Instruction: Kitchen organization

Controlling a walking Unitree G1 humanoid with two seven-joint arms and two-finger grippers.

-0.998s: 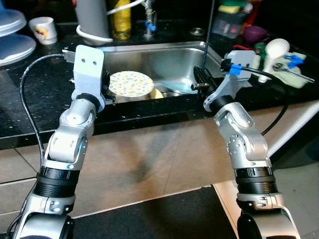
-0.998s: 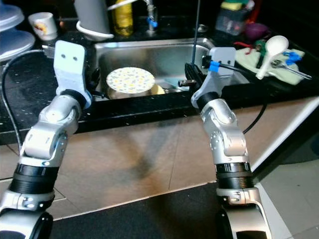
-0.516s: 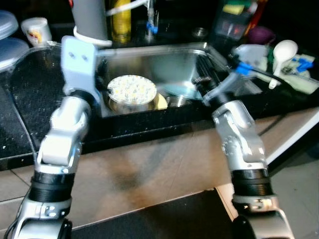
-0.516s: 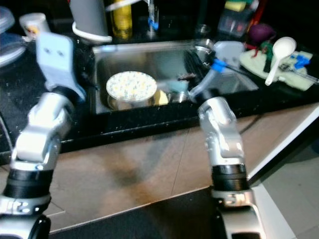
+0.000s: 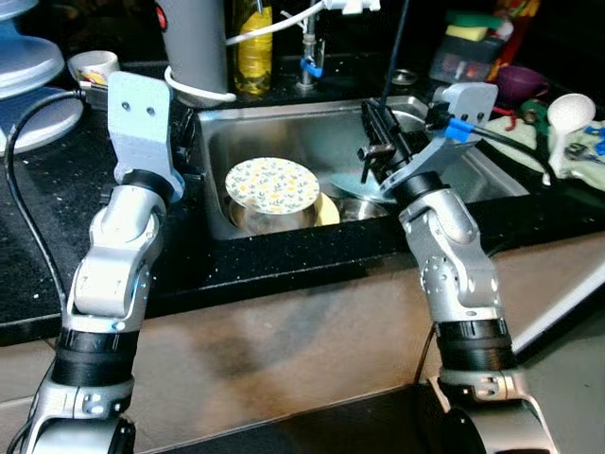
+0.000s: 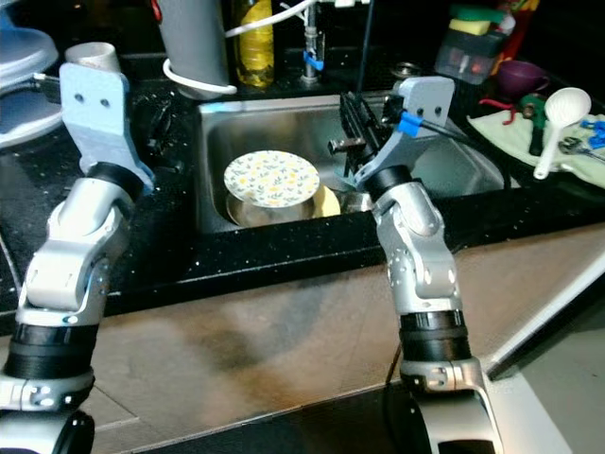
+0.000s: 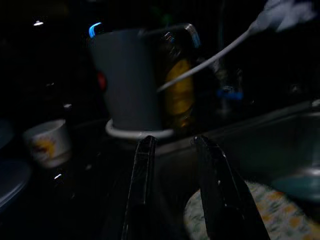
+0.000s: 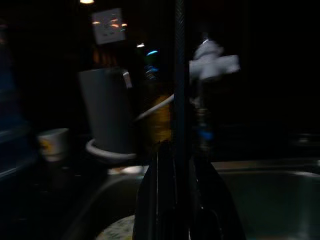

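My right claw (image 5: 376,130), centre frame over the sink (image 5: 473,170), is clamped on a thin dark rod (image 5: 395,43). My left claw (image 7: 172,165) hangs apart. The rod could swing and knock the patterned plate (image 5: 275,183).

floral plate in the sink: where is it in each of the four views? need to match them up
Left eye view: floral plate in the sink's left half, atop a metal bowl.
Right eye view: same spot, centre-left.
Left wrist view: its patterned edge beyond the left gripper.
Right wrist view: a sliver of it beside the right gripper.
Shared landmark: grey container.
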